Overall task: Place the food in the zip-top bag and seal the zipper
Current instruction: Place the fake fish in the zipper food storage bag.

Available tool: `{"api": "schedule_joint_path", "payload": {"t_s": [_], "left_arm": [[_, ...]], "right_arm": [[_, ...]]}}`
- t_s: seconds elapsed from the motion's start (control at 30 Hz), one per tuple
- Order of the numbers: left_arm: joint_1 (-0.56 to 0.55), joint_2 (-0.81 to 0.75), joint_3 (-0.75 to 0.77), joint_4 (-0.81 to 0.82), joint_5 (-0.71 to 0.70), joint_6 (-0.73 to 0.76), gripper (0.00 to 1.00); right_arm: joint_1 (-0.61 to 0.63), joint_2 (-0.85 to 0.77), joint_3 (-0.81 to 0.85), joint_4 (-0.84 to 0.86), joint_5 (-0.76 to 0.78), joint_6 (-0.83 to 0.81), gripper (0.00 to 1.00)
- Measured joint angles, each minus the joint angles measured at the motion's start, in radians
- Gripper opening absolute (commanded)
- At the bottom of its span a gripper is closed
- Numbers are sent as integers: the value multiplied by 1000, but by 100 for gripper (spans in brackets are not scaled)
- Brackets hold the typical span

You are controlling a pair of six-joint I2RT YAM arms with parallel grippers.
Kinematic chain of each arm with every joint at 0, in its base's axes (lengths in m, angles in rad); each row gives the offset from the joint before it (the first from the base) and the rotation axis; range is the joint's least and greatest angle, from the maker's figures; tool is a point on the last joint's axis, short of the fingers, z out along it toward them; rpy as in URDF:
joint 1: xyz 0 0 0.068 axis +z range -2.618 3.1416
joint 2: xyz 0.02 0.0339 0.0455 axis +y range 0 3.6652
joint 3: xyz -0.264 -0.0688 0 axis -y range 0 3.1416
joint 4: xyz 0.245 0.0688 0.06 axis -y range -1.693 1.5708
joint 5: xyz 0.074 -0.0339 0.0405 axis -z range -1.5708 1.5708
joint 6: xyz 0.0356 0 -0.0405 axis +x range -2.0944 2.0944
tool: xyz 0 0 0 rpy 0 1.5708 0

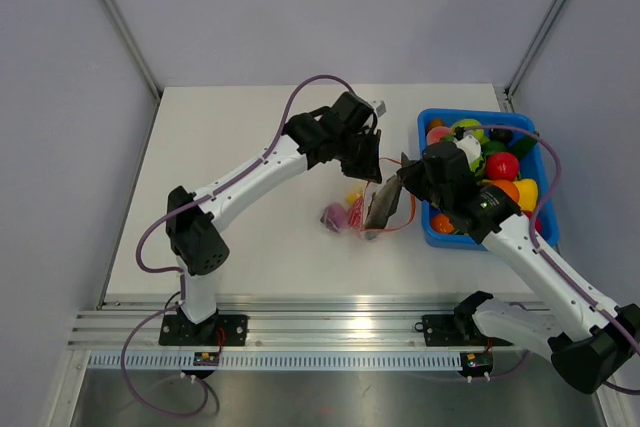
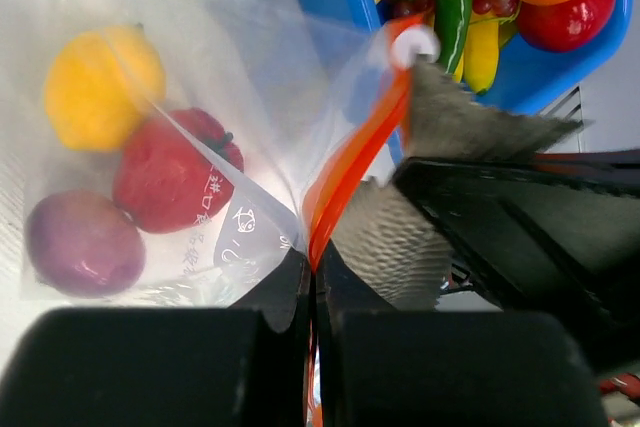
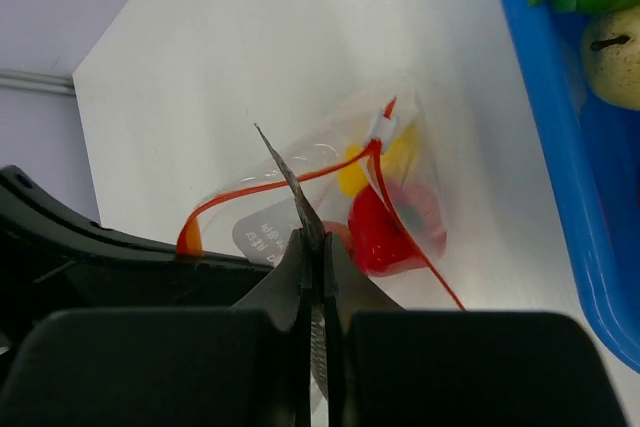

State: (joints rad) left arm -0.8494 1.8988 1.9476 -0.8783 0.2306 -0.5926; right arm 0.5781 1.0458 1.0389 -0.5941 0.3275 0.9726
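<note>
The desk (image 1: 230, 247) carries the blue bin (image 1: 478, 114), still heaped with toy produce. The zip-top bag (image 2: 240, 67) lies just left of the bin, its mouth turned toward it.

The left end effector (image 2: 312, 265) reaches in from the side of the bag away from the bin, fingers clamped tight on the zipper (image 2: 350, 172). The right end effector (image 3: 312, 247) comes from the bin side with its fingers pressed together, holding a grey fish by the tail at the bag's mouth.

One track of the zipper arches clear of the other, so the mouth looks unsealed. Three pieces of food sit at the end of the bag away from the bin: yellow (image 2: 100, 87), red (image 2: 165, 182), purple (image 2: 80, 242).

Sealing well probably means:
- holding the left pinch as a fixed anchor
- keeping the strip taut and straight
- running the white slider (image 2: 413, 45) along it without lifting the bag enough to roll the food out.
</note>
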Motion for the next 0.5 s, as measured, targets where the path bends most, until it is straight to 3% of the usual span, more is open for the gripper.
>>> {"api": "schedule_joint_path", "payload": {"t_s": [0.5], "left_arm": [[0,-8,-56,63,-41,-178,0]], "right_arm": [[48,-79,1,-16,155,60,0]]}}
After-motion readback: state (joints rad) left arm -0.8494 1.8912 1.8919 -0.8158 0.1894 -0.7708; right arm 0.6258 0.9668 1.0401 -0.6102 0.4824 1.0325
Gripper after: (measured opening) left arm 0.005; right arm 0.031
